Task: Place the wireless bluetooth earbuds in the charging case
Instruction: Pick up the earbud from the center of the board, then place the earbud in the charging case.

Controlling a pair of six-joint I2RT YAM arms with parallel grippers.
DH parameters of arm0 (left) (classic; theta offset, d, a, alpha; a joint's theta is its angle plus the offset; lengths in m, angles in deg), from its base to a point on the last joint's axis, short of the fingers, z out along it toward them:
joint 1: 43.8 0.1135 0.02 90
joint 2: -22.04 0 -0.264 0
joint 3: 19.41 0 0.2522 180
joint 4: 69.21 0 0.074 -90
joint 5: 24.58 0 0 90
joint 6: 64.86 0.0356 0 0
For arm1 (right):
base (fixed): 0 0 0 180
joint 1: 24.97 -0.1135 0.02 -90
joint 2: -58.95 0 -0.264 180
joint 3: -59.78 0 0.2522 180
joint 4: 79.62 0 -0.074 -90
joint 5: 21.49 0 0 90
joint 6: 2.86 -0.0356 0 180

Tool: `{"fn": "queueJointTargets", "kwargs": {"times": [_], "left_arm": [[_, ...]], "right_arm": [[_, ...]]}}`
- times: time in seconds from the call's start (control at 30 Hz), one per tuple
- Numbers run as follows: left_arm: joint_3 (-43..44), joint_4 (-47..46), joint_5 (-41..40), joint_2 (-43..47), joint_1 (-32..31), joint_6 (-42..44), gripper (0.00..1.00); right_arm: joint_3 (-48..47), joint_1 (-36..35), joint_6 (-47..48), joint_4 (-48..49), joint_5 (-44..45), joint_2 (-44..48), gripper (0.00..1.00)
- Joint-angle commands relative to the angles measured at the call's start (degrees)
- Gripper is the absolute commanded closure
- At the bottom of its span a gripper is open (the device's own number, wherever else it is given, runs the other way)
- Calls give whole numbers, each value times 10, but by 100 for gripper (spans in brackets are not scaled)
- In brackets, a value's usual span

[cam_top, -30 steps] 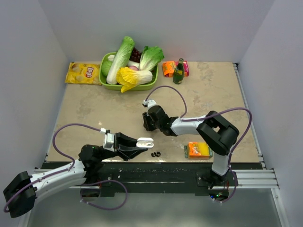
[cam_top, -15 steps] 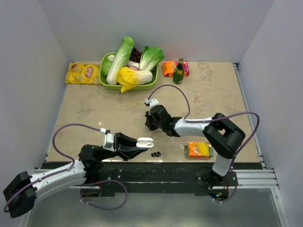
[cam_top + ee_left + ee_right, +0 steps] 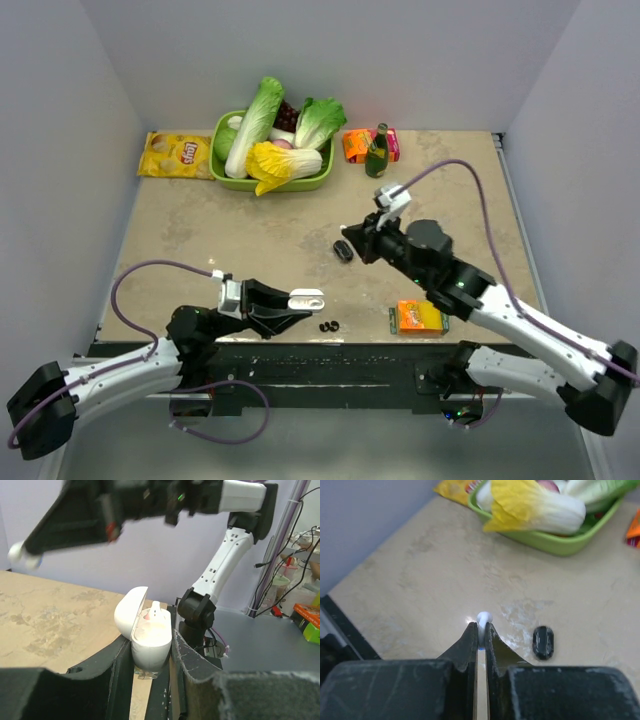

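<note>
the white earbud (image 3: 483, 617) you're after is pinched between the tips of the right gripper (image 3: 480, 628). the jaws are clamped tight on it, with only the round head poking out past them, and it's up off the table (image 3: 200, 240). the second white earbud (image 3: 155, 611) is already sitting in the white charging case (image 3: 150, 636) with its stem sticking up and the lid flipped open. that case is squeezed between the fingers of the left gripper (image 3: 151, 649) near the front edge of the table, so that hand is grasping the case. your two grippers are apart, and the pinched bud isn't over the case. the black earbuds (image 3: 328, 326) lie together on the table right at the near edge, just beside the left gripper's tip. the black case (image 3: 543, 642) lies flat on the table near the right gripper, and nothing is touching it. at the far side there's a green basket (image 3: 318, 182) piled with cabbages, with a yellow chip bag (image 3: 176, 155) beside it. a dark bottle (image 3: 377, 152) stands on the basket's other side, with an orange packet (image 3: 420, 317) down by the right arm.
</note>
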Motion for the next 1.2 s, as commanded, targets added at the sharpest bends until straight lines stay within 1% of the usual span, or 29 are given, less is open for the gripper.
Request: {"fn": "queueJointTargets", "kwargs": {"times": [0.0,0.07,0.1,0.2,0.23,0.27,0.3,0.33,0.37,0.47,0.57,0.73,0.97,1.17], "left_arm": [[-67,-57,-7,-36,-2,-1,100],[-54,-68,-1,-63,-2,-1,100],[-50,-73,10,-72,-2,-2,100],[-34,-82,42,-105,-2,0,100],[-18,-80,54,-118,-2,2,100],[-1,-75,65,-124,-2,6,100],[9,-68,84,-130,-2,8,100],[26,-53,93,-140,-2,14,100],[34,-47,103,-145,-2,17,100],[58,-26,131,-162,-1,28,100],[76,-9,159,-176,-2,39,100],[88,-8,168,-187,-1,50,100],[98,-3,179,-193,-1,50,100],[97,-2,175,-190,-2,47,100]], "right_arm": [[-55,-2,74,-133,-139,72,100],[-76,-2,90,-164,-199,93,100],[-82,-2,97,-172,-267,110,100],[-108,-11,121,-216,-339,117,100],[-117,-20,131,-231,-340,115,100],[-132,-46,142,-257,-337,111,100],[-139,-58,144,-271,-332,105,100],[-145,-72,166,-283,-322,100,100],[-149,-97,167,-294,-313,99,100],[-145,-119,169,-298,-318,95,100],[-137,-133,170,-300,-331,88,100],[-113,-143,174,-280,-338,79,100],[-113,-160,173,-267,-352,51,100],[-108,-173,170,-259,-329,33,100]]}}
